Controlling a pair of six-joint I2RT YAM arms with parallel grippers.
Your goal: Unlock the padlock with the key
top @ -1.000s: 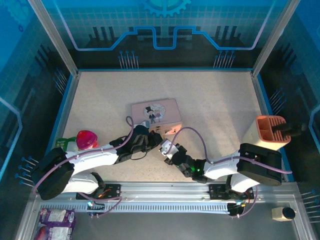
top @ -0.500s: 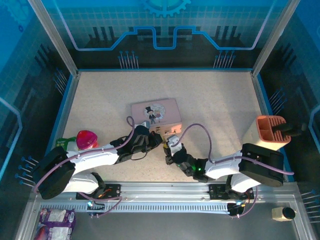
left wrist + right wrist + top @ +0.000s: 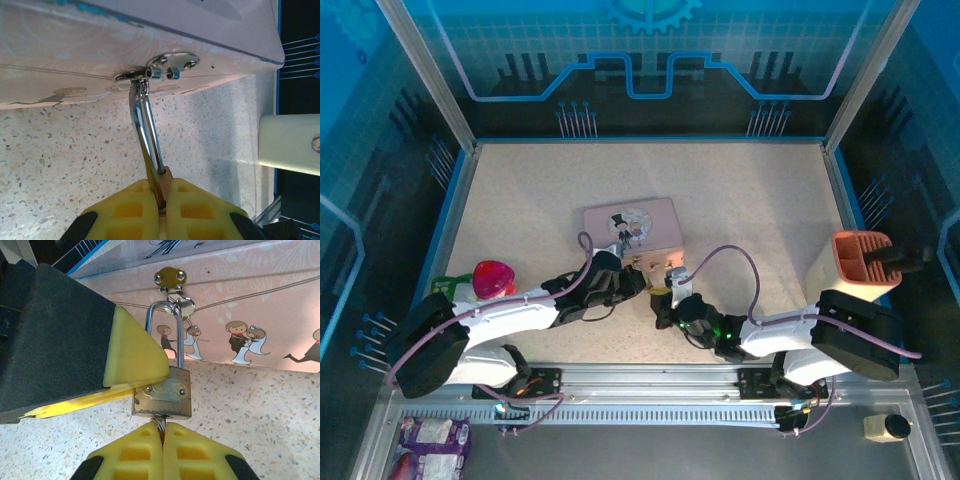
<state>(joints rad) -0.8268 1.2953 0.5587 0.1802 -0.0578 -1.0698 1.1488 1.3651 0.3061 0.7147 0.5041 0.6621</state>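
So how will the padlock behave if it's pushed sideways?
The padlock looks like solid brass, so likely rigid and heavy for its size. Its shackle loops loosely through the hasp of the pink tin, so it would probably swing, not slide. A hard push might drag that tin along.

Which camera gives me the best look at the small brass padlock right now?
Right wrist: the small brass padlock shows body and silver shackle clearly. Left wrist shows mainly the shackle; top external barely resolves it.
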